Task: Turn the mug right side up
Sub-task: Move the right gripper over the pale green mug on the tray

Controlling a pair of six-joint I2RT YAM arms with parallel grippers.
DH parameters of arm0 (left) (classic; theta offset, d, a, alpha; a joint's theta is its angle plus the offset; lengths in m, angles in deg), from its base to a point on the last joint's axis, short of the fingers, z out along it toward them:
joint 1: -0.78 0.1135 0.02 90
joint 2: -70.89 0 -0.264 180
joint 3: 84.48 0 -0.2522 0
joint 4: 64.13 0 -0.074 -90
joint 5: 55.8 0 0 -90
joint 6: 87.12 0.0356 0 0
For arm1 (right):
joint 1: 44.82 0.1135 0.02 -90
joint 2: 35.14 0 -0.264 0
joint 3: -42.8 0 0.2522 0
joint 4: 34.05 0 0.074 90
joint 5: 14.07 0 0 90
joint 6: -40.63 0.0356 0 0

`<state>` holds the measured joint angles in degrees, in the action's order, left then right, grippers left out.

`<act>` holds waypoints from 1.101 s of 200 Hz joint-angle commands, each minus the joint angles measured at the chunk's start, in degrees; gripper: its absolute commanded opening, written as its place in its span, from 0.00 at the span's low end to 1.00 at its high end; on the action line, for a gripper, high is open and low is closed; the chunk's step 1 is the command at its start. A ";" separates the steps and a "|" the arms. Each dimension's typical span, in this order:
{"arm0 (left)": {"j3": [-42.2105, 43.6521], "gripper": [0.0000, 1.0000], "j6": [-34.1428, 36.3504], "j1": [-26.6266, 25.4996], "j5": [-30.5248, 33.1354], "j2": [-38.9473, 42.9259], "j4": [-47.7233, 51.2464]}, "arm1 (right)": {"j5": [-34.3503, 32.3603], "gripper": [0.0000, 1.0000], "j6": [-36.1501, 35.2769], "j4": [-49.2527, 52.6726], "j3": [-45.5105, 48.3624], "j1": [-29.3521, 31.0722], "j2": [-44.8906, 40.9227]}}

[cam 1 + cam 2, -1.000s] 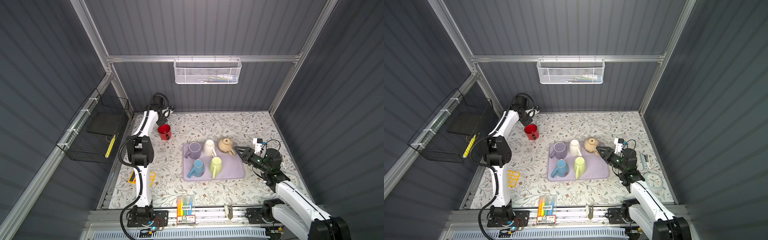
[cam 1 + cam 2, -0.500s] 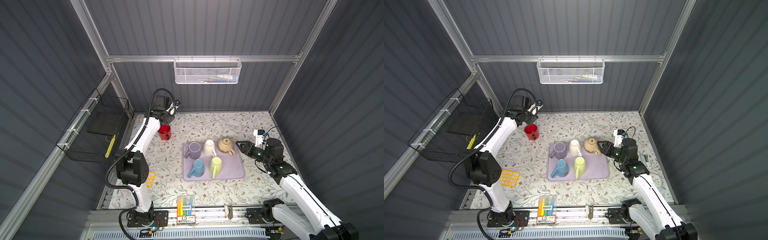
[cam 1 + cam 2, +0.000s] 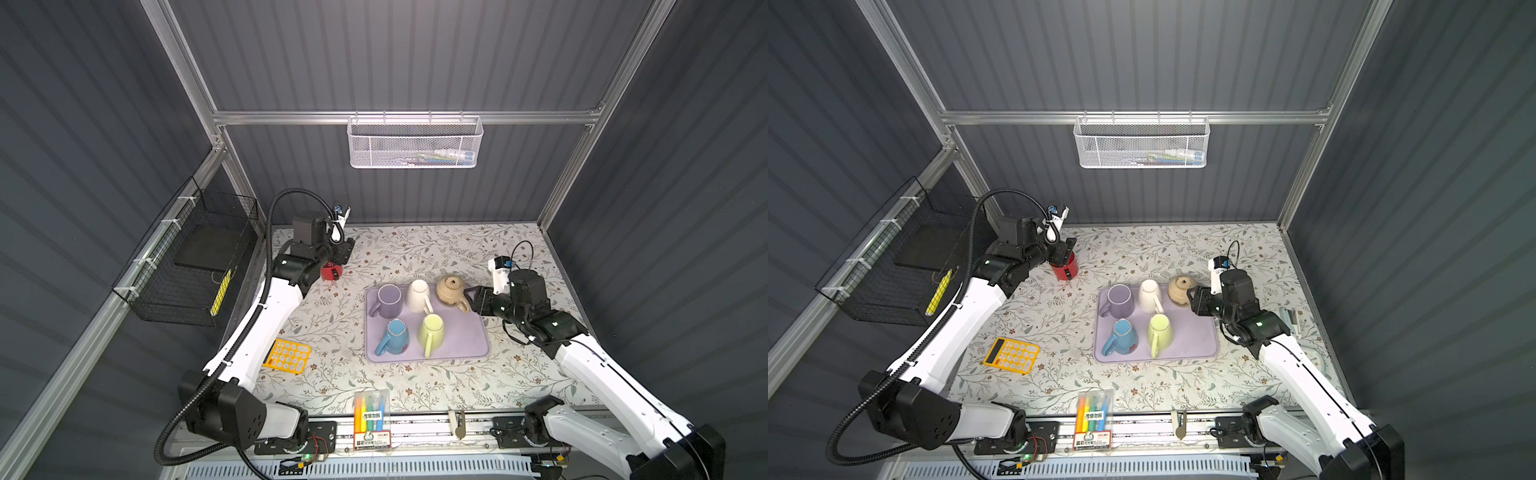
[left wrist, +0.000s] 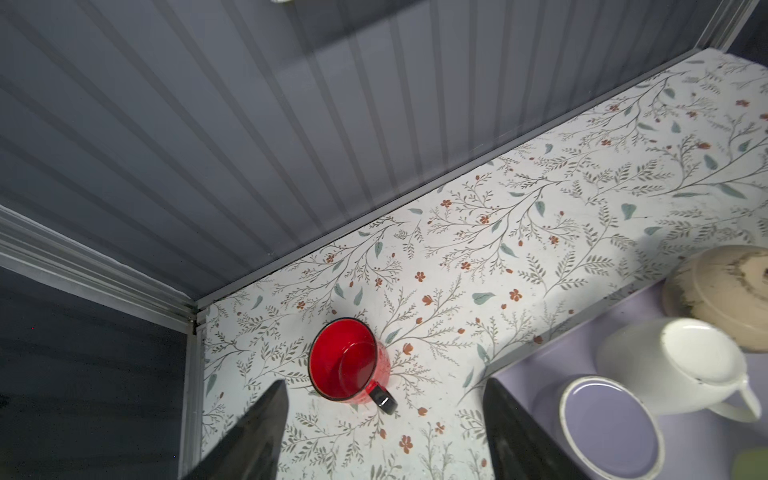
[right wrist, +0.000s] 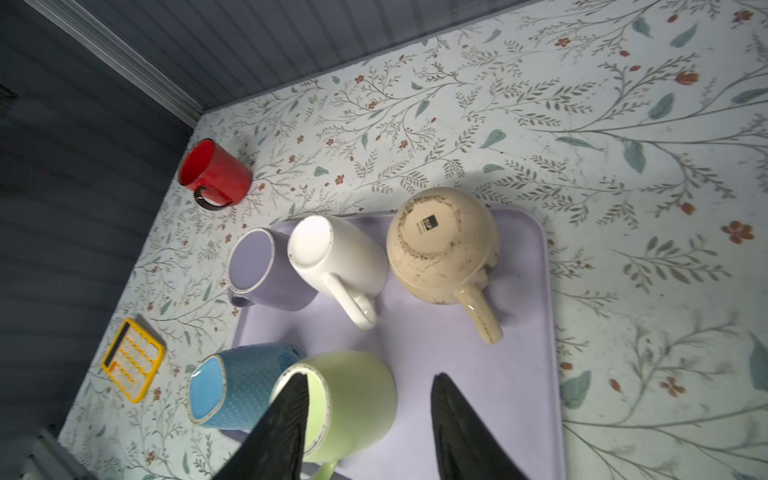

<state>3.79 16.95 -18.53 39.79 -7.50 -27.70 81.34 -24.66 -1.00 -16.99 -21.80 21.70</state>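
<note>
The red mug (image 4: 349,365) stands mouth up on the table (image 4: 498,208) near its back left corner, apart from the tray (image 5: 519,374), so for that mug the turn looks done. On the tray the other mugs stand bottom up. The beige mug (image 5: 442,237) is at the tray's back right corner, with its handle pointing towards the right gripper (image 5: 372,375).

The main risk is probably at the beige mug. Its body is round and its handle thin, so a pinch on the handle alone could let it swing or slip partway through the turn. The white mug (image 5: 340,257) sits just beside it and could be knocked over by a wide swing. The green mug (image 5: 357,395) is close under one of the right gripper's fingers and could be nudged if that arm drops. On the other side, the left gripper (image 4: 384,382) hangs near the red mug, and a low sideways move could tip the mug towards the back wall.

The left gripper's jaws are spread wide, with only bare table between them. The red mug lies beyond their tips and is not touched. The right gripper's jaws are parted about halfway and grasp nothing, and the beige handle lies ahead of the tips rather than between them
</note>
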 commanded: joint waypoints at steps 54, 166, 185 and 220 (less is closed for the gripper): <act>15.77 1.00 -11.97 -1.04 -4.40 9.06 -1.06 | -11.30 0.52 9.32 7.72 1.39 15.72 0.37; 23.20 1.00 -14.27 -1.03 -8.30 10.62 -5.80 | -19.22 0.62 21.11 7.50 -3.09 30.44 16.81; 23.48 1.00 -14.06 -1.07 -8.49 10.78 -6.07 | -18.98 0.64 21.47 6.63 -3.54 31.09 18.80; 23.48 1.00 -13.80 -1.05 -7.83 10.38 -5.81 | -18.97 0.65 21.53 7.29 -5.25 31.80 22.24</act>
<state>26.93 2.24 -19.53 32.60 3.47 -33.31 63.81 -4.09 5.58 -19.98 9.39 42.03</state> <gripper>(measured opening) 0.997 0.649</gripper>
